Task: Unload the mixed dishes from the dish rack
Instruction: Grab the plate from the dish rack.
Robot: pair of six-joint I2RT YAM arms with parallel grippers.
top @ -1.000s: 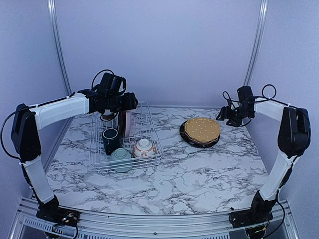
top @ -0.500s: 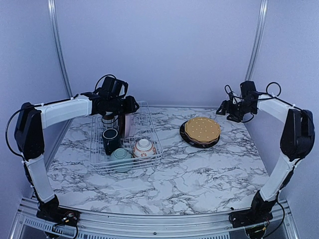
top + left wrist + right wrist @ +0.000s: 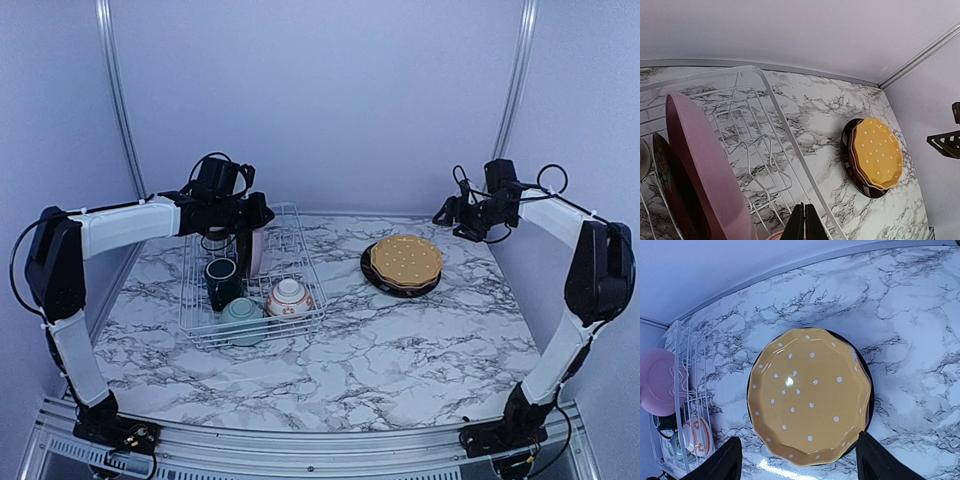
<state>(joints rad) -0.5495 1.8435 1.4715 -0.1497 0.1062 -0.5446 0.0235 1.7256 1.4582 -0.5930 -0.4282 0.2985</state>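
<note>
The white wire dish rack [image 3: 303, 313] stands at the left of the table. A pink plate [image 3: 256, 248] stands on edge in it, with a dark red plate [image 3: 670, 185] behind. Nearer me, the rack holds a dark green mug [image 3: 221, 281], a pale green bowl [image 3: 243, 319] and a floral bowl [image 3: 289, 297]. My left gripper [image 3: 252, 212] hovers above the pink plate [image 3: 705, 165], shut [image 3: 804, 224] with nothing between its fingers. A yellow dotted plate [image 3: 406, 259] tops a stack on a black plate [image 3: 849, 162] right of the rack. My right gripper [image 3: 447, 213] hangs open [image 3: 800, 460] high to the right of the yellow plate [image 3: 810, 395].
The rack's upright dividers [image 3: 757, 165] right of the pink plate hold nothing. The back wall and its metal corner rails [image 3: 515, 90] stand close behind both grippers. Marble tabletop [image 3: 380, 360] stretches in front of the rack and the plate stack.
My left gripper's fingers have closed from open to shut, on nothing, as it drew slightly back over the rack. My right gripper has risen and moved back, toward the right wall.
</note>
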